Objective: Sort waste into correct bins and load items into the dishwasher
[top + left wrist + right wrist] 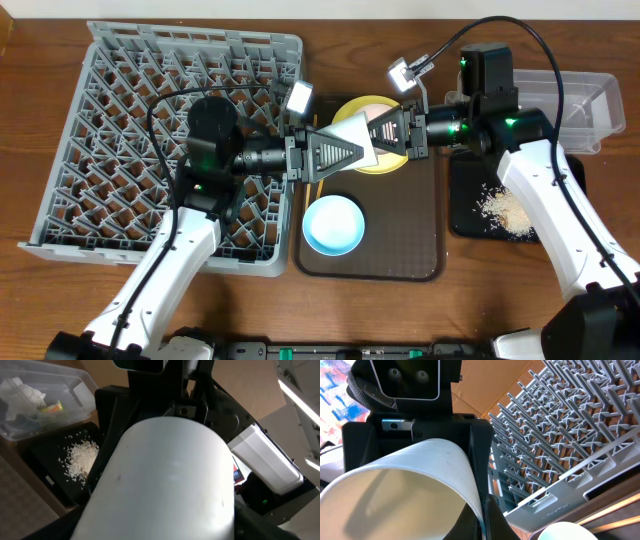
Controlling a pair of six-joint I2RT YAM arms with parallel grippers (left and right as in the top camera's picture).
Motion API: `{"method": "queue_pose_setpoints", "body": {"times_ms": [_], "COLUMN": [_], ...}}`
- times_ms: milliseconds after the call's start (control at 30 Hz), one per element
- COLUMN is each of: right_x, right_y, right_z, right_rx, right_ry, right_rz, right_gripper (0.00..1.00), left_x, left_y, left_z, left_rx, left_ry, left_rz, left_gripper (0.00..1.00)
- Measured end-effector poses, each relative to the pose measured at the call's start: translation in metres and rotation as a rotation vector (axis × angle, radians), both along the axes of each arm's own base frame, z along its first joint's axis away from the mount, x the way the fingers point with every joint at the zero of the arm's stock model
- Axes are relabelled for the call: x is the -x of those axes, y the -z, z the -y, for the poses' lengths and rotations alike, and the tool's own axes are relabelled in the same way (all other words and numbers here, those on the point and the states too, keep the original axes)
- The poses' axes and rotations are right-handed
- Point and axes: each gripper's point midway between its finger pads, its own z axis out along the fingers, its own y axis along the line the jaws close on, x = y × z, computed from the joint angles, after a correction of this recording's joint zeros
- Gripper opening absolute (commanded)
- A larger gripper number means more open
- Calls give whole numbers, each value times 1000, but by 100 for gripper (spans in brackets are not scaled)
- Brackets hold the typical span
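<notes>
The right end effector [388, 133] pinches the cream-white cup [356, 133]; the rack [150, 120] lies left, nearer your left end effector [352, 151]. Whether that one grips, I cannot tell

Left arm [170, 260] reaches from near left up to mid-scene, then bends right. Wrist level, left claw [340, 152] points right. Right arm [555, 200] rises from near right, bends left at far end; right claw [392, 130] points left. Claws meet tip to tip at centre. Right claw pinches rim of cream-white cup [358, 133]. Left claw's grip unclear.
</notes>
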Motion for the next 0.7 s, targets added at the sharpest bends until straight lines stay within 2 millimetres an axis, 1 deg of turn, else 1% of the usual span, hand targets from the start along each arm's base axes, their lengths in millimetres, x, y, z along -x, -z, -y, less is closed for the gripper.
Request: {"method": "queue_pose_setpoints", "body": {"times_ms": [267,333,367,433,500,567,633,700], "right_x": [1,1,0,-1,-2,-3,-4,-6], "right_y": [-2,-1,0,1,4,12,28,46], "right_z": [0,0,0,0,1,3,7,14], "right_rx": [-9,-7,-3,3,17,57,130,222], "right_ry": [-9,-6,-3,3,15,44,89,145], "right_rz": [0,-2,-2,2,-5,-39,-96,-142], "right_gripper": [2,13,17,17,17,17,16,15], "left_x": [1,2,2,1,2,1,-5,-14], "left_y": [1,3,4,10,16,22,30,38], "left_z": [0,0,0,0,0,-1,-3,-9], "left_rx": [-7,-13,-17,-33,-51,-71,-100,-133], "left_ry": [9,12,11,9,11,4,-32,-82], "left_rz": [75,105,117,128,151,161,167,174], "left_gripper": [56,54,52,48,46,43,37,36]}}
